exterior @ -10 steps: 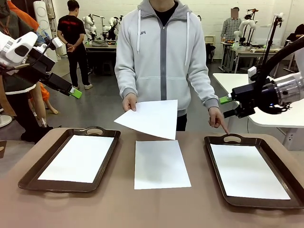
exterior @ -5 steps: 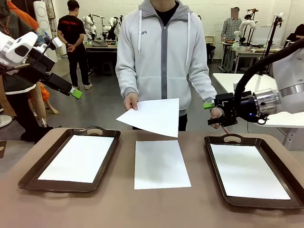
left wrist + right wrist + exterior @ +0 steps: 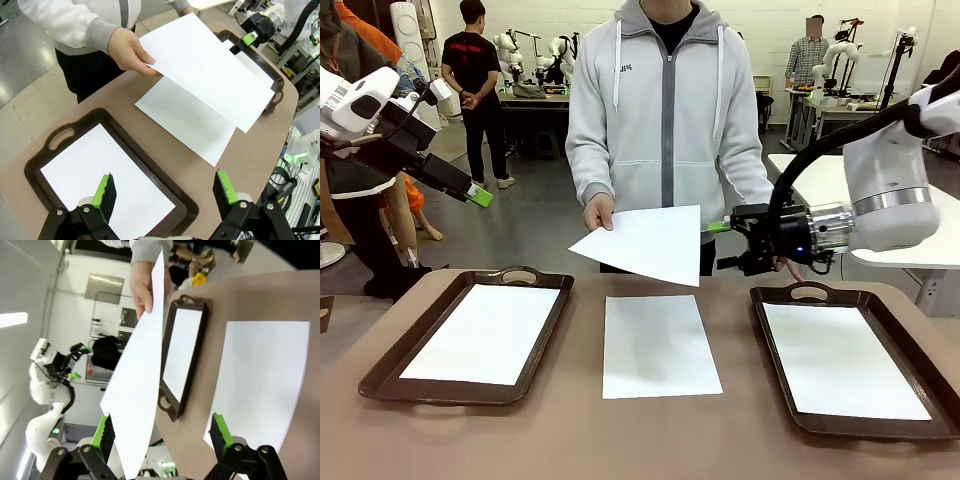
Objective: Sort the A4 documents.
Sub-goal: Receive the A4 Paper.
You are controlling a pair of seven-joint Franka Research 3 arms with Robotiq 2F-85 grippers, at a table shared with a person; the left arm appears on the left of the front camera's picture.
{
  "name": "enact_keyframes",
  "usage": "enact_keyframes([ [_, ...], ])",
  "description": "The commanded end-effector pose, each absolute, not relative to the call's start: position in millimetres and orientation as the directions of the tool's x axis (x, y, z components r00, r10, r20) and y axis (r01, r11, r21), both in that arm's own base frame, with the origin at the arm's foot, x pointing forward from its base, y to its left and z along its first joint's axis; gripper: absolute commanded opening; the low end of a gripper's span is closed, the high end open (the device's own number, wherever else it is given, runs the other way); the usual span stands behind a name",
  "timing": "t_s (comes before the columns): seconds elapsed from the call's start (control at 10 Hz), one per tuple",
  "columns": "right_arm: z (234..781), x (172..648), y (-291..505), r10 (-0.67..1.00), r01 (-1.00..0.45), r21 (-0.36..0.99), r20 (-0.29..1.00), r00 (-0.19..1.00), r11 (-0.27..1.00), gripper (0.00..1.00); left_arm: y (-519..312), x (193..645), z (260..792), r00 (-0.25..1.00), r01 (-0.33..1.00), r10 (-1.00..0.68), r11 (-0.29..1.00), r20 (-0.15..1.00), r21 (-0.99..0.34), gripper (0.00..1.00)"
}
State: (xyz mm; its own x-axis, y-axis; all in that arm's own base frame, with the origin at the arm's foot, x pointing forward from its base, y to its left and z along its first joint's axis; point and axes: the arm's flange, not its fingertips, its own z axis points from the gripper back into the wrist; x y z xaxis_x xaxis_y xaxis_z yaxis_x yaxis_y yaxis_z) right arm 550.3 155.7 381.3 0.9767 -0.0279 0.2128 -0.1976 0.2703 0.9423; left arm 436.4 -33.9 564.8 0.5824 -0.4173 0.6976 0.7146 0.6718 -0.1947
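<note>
A person's hand holds one white A4 sheet in the air over the table's far edge. My right gripper is open just at that sheet's right edge, green pads above and below it. In the right wrist view the held sheet stands edge-on close to the left finger of my right gripper. A second sheet lies flat mid-table. My left gripper hangs open, high at the far left; below my left gripper lies the left tray's sheet.
Two dark brown handled trays flank the loose sheet: the left tray and the right tray, each with a white sheet inside. The person in a grey hoodie stands at the far edge. Other people and tables are farther back.
My right gripper has swung left from above the right tray to the held sheet's right edge, covering the person's pointing hand. The left arm has not moved.
</note>
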Motion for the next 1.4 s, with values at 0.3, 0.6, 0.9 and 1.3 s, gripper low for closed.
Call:
enact_keyframes([
  [0.3, 366.2, 573.0, 201.5, -0.063, -0.131, 0.983, 0.14, 0.988, 0.133, 1.0, -34.0, 436.1, 564.9, 0.582, 0.715, -0.417, 0.671, 0.698, -0.195, 1.0],
  [0.6, 361.8, 579.8, 211.4, -0.081, -0.086, 0.994, 0.091, 0.992, 0.07, 1.0, -34.0, 436.1, 564.9, 0.582, 0.715, -0.417, 0.671, 0.698, -0.195, 1.0],
  [0.9, 360.4, 580.5, 214.1, -0.08, -0.086, 0.994, 0.091, 0.993, 0.071, 1.0, -34.0, 436.1, 564.9, 0.582, 0.715, -0.417, 0.671, 0.698, -0.195, 1.0],
  [1.3, 358.1, 581.9, 211.1, -0.075, -0.084, 0.991, 0.093, 0.993, 0.107, 0.77, -34.0, 436.1, 564.9, 0.582, 0.715, -0.417, 0.671, 0.698, -0.195, 1.0],
])
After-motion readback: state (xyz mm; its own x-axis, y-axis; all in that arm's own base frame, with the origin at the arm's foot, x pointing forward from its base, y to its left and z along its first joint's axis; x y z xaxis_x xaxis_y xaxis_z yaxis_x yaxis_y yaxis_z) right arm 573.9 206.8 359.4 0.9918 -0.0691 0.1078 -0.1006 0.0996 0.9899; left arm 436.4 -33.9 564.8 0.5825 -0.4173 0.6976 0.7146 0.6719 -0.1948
